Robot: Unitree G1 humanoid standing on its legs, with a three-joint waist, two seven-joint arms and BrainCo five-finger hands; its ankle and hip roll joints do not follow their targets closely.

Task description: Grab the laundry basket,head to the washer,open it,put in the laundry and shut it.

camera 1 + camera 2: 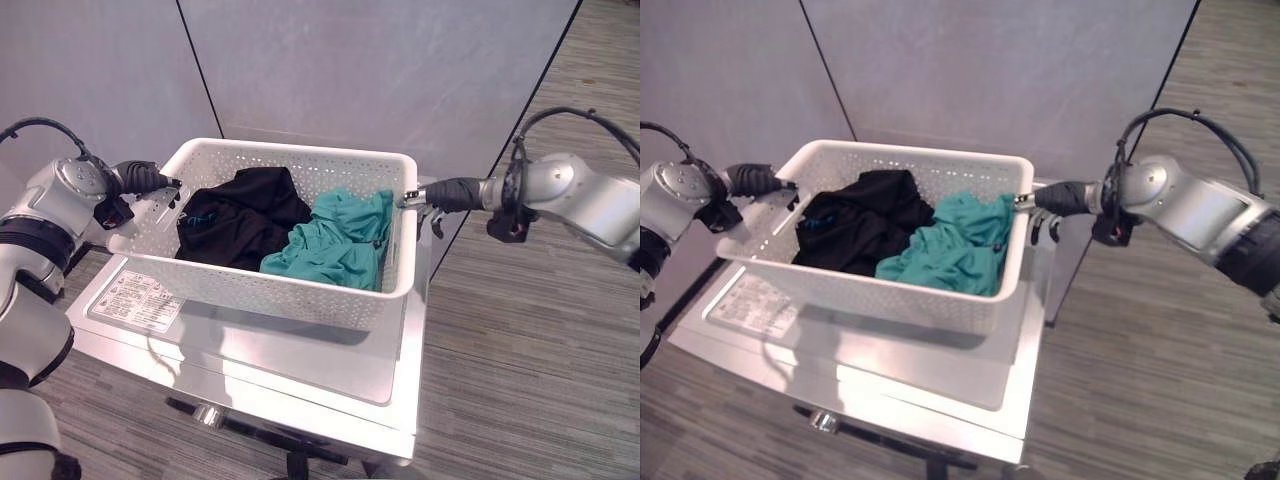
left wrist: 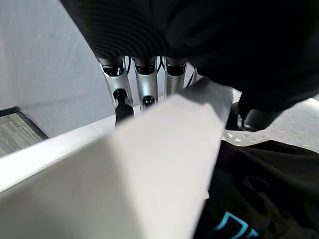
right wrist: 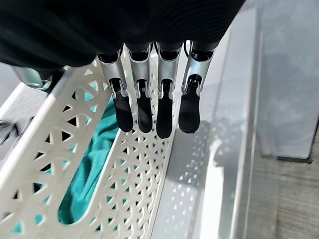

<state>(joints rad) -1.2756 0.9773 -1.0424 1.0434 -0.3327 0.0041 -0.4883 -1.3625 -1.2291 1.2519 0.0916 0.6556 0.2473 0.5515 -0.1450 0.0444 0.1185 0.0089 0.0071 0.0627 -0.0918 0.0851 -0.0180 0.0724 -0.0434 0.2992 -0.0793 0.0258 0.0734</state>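
A white perforated laundry basket (image 1: 290, 152) stands on the white top of the washer (image 1: 300, 352). In it lie a black garment (image 1: 240, 215) on the left and a teal garment (image 1: 335, 245) on the right. My left hand (image 1: 150, 178) is at the basket's left rim, with straight fingers (image 2: 144, 87) reaching down past the outside of the rim and the thumb over the inside. My right hand (image 1: 445, 193) is at the right rim. Its fingers (image 3: 167, 107) hang straight beside the outer wall, with the thumb on the other side of the rim.
A label (image 1: 140, 298) lies on the washer top by the basket's left side, and a knob (image 1: 207, 415) sits on the front panel below. Grey wall panels (image 1: 380, 70) stand close behind the washer. Wood-look floor (image 1: 530, 350) stretches to the right.
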